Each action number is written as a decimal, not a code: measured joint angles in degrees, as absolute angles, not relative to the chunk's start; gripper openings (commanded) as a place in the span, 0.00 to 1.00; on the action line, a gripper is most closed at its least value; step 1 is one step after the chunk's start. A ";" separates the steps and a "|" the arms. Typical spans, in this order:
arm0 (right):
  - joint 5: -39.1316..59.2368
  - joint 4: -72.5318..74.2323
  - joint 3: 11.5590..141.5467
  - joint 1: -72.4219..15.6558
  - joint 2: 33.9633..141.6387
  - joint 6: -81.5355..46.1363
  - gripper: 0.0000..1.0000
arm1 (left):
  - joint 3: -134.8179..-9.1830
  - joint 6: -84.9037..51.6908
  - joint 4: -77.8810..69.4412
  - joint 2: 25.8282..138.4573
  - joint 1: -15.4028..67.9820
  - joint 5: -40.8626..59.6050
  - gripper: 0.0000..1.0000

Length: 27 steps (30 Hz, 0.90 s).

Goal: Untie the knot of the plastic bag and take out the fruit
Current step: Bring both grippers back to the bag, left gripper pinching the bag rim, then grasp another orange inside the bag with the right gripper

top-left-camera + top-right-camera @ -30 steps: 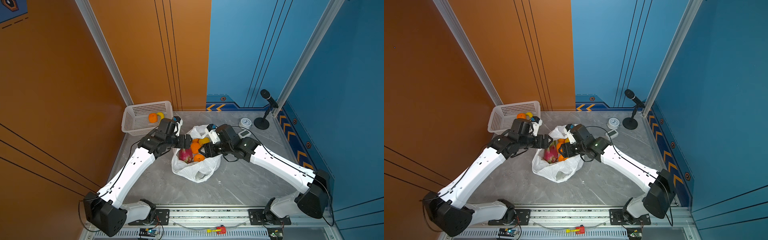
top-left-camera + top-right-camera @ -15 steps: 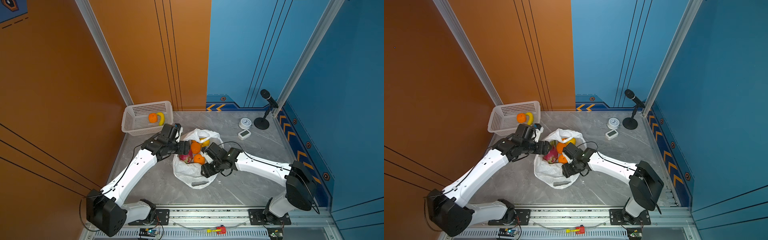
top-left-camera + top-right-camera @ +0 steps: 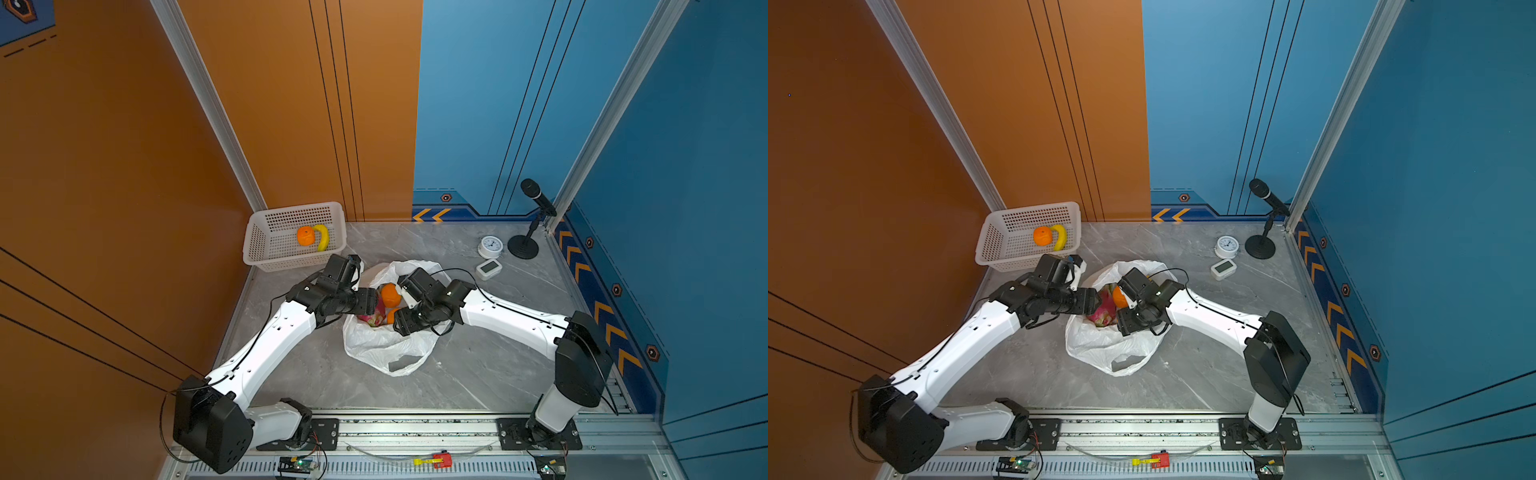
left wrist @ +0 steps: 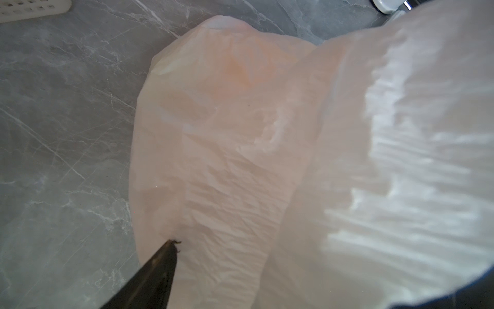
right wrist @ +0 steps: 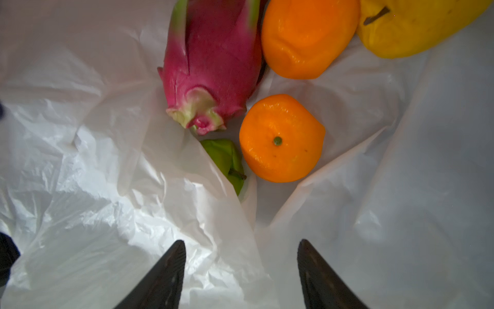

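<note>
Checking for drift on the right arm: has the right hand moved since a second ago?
Yes. In a top view the right hand has shifted away from the round clock, toward the front rail, and stands over the open plastic bag.

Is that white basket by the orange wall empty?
No, the basket holds an orange and a banana lying side by side, seen in both top views.

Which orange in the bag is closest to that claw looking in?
The round orange showing its small green stem dot, beside the dragon fruit's tip. The dented orange lies farther from the right gripper.
</note>
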<state>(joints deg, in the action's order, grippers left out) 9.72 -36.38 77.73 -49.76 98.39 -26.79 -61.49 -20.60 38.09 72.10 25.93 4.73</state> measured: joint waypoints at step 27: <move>1.69 -34.02 88.99 -47.44 117.16 -32.01 0.78 | -60.05 -22.55 36.62 71.46 24.29 3.57 0.71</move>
